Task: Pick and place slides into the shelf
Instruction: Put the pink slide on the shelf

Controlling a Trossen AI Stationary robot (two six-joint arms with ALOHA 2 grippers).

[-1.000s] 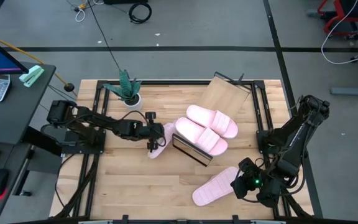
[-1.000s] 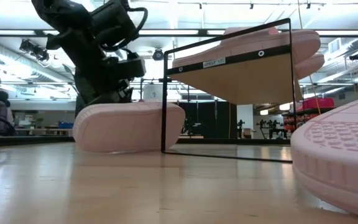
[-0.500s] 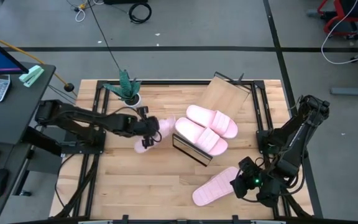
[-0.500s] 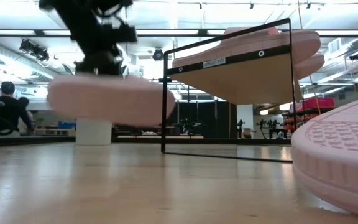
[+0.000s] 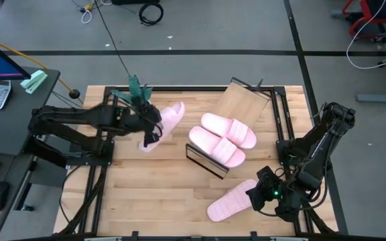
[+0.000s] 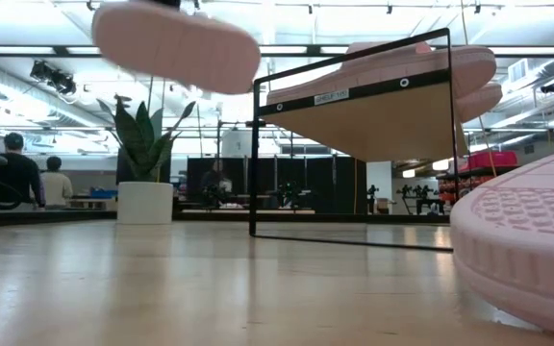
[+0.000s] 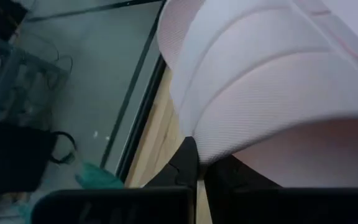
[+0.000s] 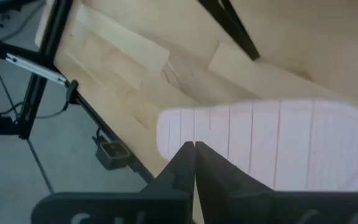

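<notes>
Jaws of the left gripper [image 5: 149, 136] are clamped on one slide [image 5: 163, 124], lifted clear of the bench [image 5: 146, 194] beside a potted plant [image 5: 137, 94]. Beyond it, two slides [image 5: 221, 139] rest on the shelf [image 5: 240, 104]. Right gripper [image 5: 254, 196], jaws together, hovers at the fourth slide [image 5: 230, 201].

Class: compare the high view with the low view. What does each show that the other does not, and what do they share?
Only the high view shows both arms: the left gripper shut on the raised slide, the right gripper shut beside the near slide. Only the low view shows people in the room behind. Both show the shelf carrying two slides, and the potted plant.
</notes>
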